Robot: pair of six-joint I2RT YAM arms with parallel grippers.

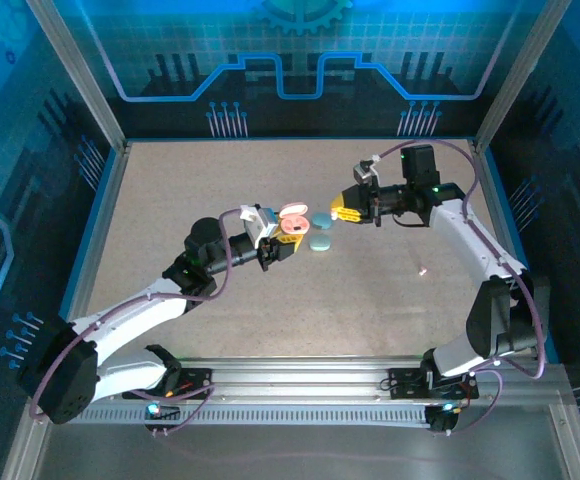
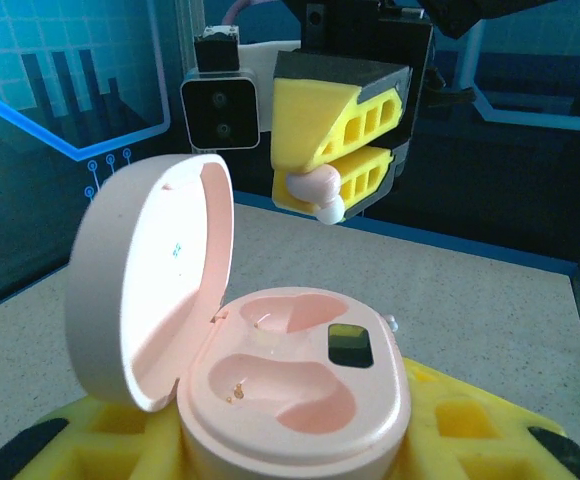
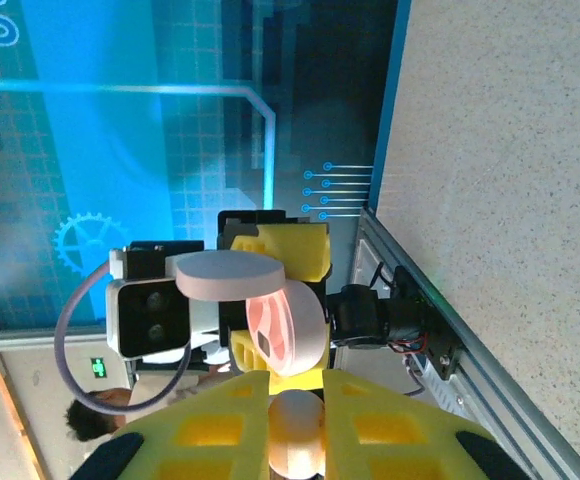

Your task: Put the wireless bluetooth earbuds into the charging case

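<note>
I am pinching one earbud (image 2: pixel 315 190) in my right hand (image 2: pixel 295 172), whose fingers are pressed together on it so that only its pale pink body and whitish tip are poking out at the fingertips. It is looking tiny, glossy and rounded, so I am judging it light, hard and slippery, apt to squirt out or twist if I squeeze unevenly. The best hold seems to be across its fatter body, leaving the tip free to lead into the seat. My left hand (image 2: pixel 290 445) is clamping the base of the pink case (image 2: pixel 300 400) from both sides, partly closed around it, with the lid (image 2: pixel 150 280) standing open and both pockets (image 2: pixel 290 385) lying bare. The case is a smooth, stiff shell and is probably just as slick, so I am gripping it low on the base and clear of the hinge. The earbud is hanging above and beyond the case, apart from it, over the middle of the table (image 1: pixel 220 180), a little toward the far edge. From my right wrist I am seeing the earbud (image 3: pixel 298 440) between my fingers, facing the open case (image 3: pixel 280 335).
</note>
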